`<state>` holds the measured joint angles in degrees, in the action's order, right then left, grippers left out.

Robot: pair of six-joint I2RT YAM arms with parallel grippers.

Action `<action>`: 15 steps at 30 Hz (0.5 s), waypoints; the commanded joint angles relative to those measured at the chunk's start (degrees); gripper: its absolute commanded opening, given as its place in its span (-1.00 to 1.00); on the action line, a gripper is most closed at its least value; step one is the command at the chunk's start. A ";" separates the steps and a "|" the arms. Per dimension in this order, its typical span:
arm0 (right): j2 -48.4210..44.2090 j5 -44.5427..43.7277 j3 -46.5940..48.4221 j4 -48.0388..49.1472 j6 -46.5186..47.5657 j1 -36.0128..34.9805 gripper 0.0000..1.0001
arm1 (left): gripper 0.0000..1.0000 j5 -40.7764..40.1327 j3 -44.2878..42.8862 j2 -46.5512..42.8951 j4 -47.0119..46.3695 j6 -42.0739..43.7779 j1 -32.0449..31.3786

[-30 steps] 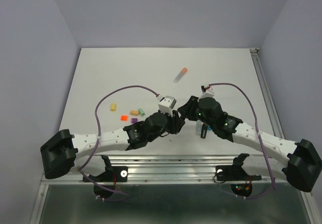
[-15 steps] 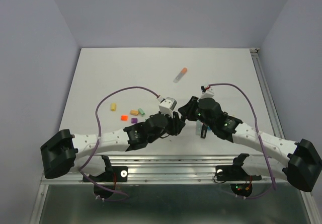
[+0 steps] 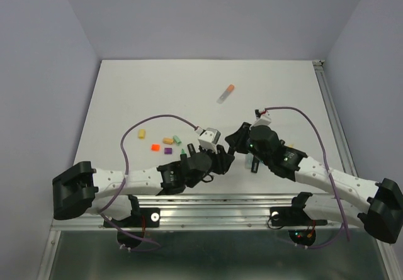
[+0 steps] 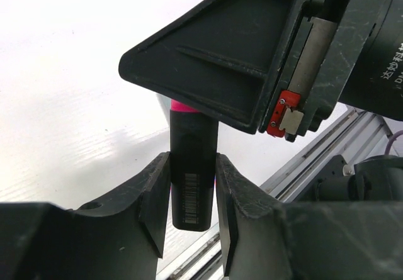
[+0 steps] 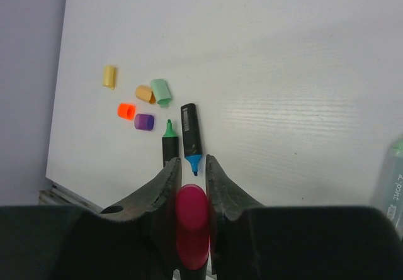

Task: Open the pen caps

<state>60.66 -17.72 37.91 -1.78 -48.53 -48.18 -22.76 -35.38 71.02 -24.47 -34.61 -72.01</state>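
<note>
- My left gripper (image 4: pixel 193 189) is pinching the black pen barrel (image 4: pixel 194 145) from both sides, with the barcode end sticking out below the fingers
- My right gripper (image 5: pixel 191 165) is clamped on the pink cap (image 5: pixel 192 220), one finger pressed against each side of it
- In the left wrist view, pink shows at the top of the barrel, right where it goes under the right gripper's body; I cannot tell whether the cap is fully seated on the pen
- From above, the two grippers meet nose to nose over the near middle of the tabletop (image 3: pixel 189 85)
- Five loose caps lie in a cluster to the left: yellow cap (image 5: pixel 109 76), peach cap (image 5: pixel 145 93) touching the green cap (image 5: pixel 161 91), orange cap (image 5: pixel 126 111) and purple cap (image 5: pixel 144 122)
- Just beside them lie two uncapped black pens, the green-tipped pen (image 5: pixel 169 143) and the blue-tipped pen (image 5: pixel 191 135)
- A pale pen with an orange end (image 3: pixel 226 93) lies well apart, farther back
</note>
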 commanded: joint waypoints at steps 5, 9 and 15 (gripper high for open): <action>-0.91 -16.22 14.53 4.77 9.24 7.82 -0.99 | -1.00 -1.31 5.14 1.83 6.18 -9.68 -9.72; 3.66 -3.75 17.90 6.51 10.47 20.04 -0.99 | -1.00 -2.02 5.05 2.36 7.07 -13.80 -14.99; 11.40 -0.93 22.55 9.52 11.97 27.17 -0.99 | -1.00 -3.42 3.57 2.89 10.73 -18.99 -21.68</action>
<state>70.13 -19.53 56.49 1.63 -39.13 -22.37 -25.39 -30.68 74.22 -19.14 -48.58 -91.98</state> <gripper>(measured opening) 0.251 0.035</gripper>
